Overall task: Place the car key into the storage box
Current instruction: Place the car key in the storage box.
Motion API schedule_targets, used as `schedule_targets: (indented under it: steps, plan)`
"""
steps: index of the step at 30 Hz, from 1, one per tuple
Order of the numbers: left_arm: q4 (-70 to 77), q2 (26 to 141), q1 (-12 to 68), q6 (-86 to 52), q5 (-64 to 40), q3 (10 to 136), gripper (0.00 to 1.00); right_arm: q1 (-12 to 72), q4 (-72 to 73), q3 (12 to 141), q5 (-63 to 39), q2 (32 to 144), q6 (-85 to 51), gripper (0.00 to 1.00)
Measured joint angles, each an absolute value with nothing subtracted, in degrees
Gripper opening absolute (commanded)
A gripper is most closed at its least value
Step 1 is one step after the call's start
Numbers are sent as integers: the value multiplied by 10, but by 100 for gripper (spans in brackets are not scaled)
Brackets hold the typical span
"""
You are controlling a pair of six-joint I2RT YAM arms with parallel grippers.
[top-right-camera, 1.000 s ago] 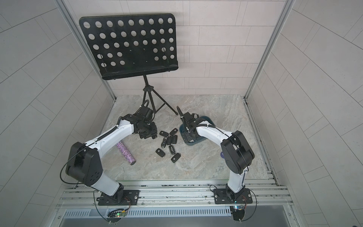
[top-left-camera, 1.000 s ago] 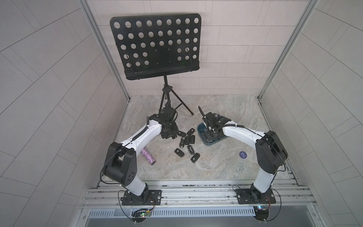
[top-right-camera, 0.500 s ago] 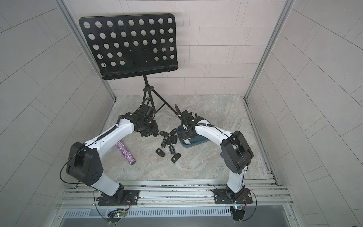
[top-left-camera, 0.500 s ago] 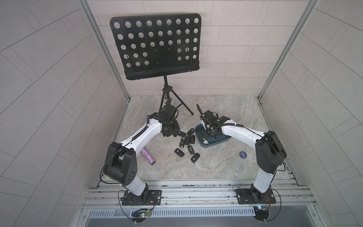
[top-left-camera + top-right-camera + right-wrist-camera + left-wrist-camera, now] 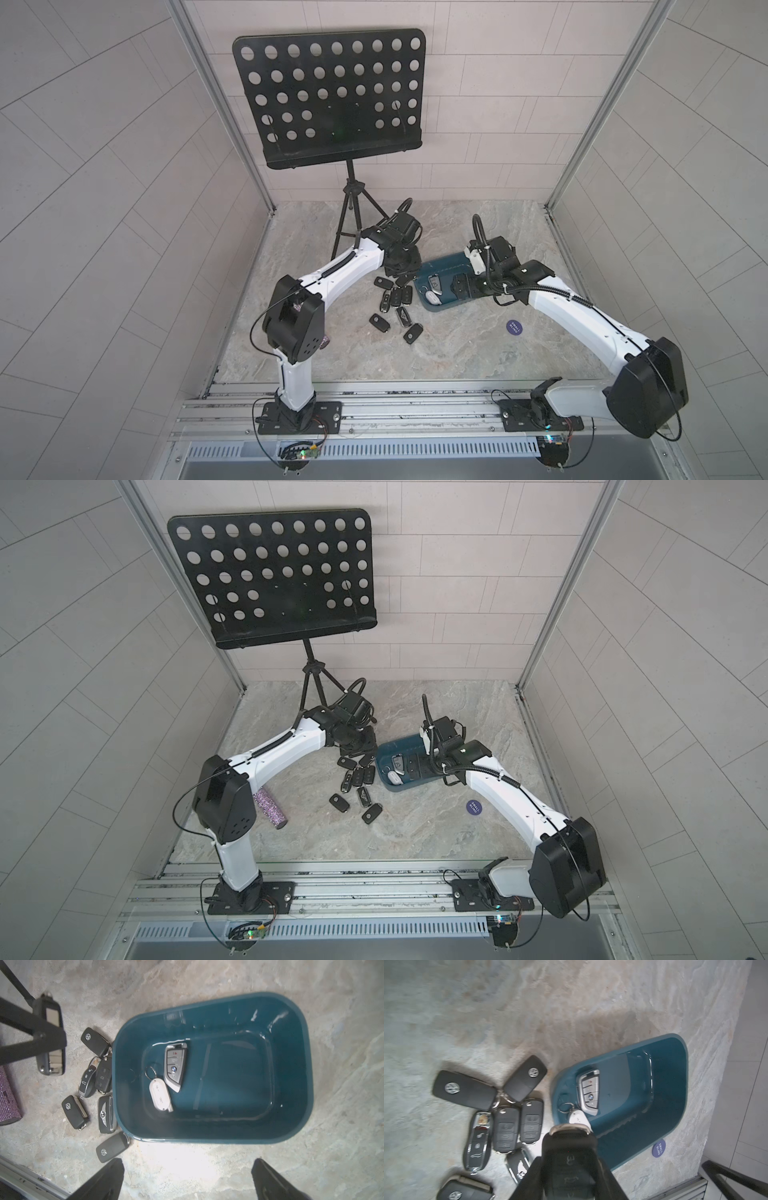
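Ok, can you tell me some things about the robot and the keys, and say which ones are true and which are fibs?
1. The left gripper is shut on a black car key. True.
2. The storage box has nothing in it. False: a BMW key with a white tag lies inside.
3. The right gripper is open and holds nothing. True.
4. The music stand lies flat on the table. False: it stands upright.
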State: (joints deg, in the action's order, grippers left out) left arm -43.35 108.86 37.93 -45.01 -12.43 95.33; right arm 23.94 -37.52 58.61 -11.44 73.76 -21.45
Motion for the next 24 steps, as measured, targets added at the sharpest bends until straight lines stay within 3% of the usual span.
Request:
schedule_targets:
  steps: [12, 24]
  plan:
    - [-432, 1264, 470, -479, -136, 1136, 31, 210, -366, 460, -134, 592, -273, 99]
    - [-467, 1399, 480, -493, -95, 1266, 31, 194, -363, 445, -138, 545, -286, 99]
